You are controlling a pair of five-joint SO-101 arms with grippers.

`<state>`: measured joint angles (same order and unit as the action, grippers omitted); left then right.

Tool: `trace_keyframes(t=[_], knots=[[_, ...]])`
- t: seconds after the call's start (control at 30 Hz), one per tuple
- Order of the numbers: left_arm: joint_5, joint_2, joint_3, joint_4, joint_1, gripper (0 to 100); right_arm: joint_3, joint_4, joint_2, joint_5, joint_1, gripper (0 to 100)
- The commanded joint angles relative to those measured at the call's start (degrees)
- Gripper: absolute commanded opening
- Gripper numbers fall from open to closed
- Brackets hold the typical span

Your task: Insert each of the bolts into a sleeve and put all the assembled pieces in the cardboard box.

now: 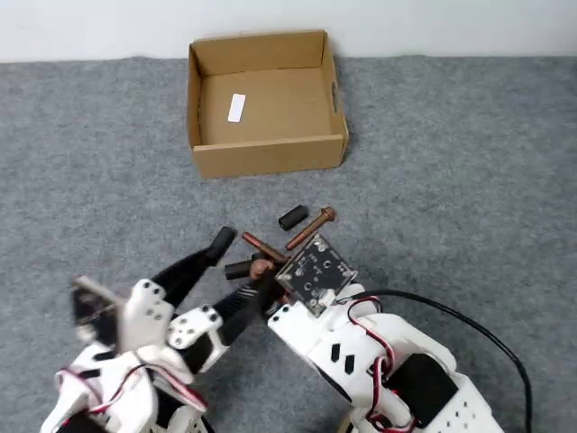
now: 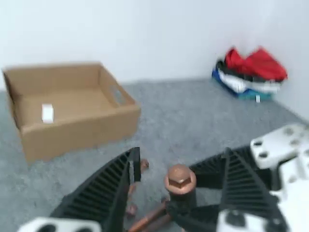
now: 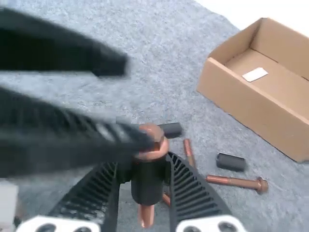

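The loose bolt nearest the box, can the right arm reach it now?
Probably not yet: the right claw is shut on a sleeve with a bolt in it, the open left claw astride its head. The loose bolt lies unobstructed.

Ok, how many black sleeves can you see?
4 sleeves: one in the right gripper with a bolt through it, three loose on the carpet. Others may hide under the arms.

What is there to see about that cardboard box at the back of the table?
The cardboard box is plain brown, shallow and open at the top, with no lid or flaps showing. One side wall has a small hand slot cut into it. A white slip lies on its floor; otherwise it holds nothing. It stands flat and upright on the grey carpet, and nothing else touches it.
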<state>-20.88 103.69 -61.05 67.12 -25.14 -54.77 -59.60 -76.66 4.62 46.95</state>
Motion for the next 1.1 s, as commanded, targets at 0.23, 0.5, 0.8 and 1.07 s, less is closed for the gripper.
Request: trace_keyframes(t=[0.23,0.5,0.8,1.07], knots=[[13.27,0.0,4.97,-0.79,26.11,0,17.76,-3.56,17.71,-14.95,-21.32,0.8],[16.18,0.0,-12.26,3.34,40.18,0,48.18,-3.03,52.62,-13.01,-23.43,0.8],[15.82,0.0,-16.13,5.1,42.2,0,74.9,8.57,85.05,-4.31,-25.45,0.8],[15.82,0.0,-16.84,5.19,42.2,0,92.4,19.12,105.1,5.1,-25.36,0.9]])
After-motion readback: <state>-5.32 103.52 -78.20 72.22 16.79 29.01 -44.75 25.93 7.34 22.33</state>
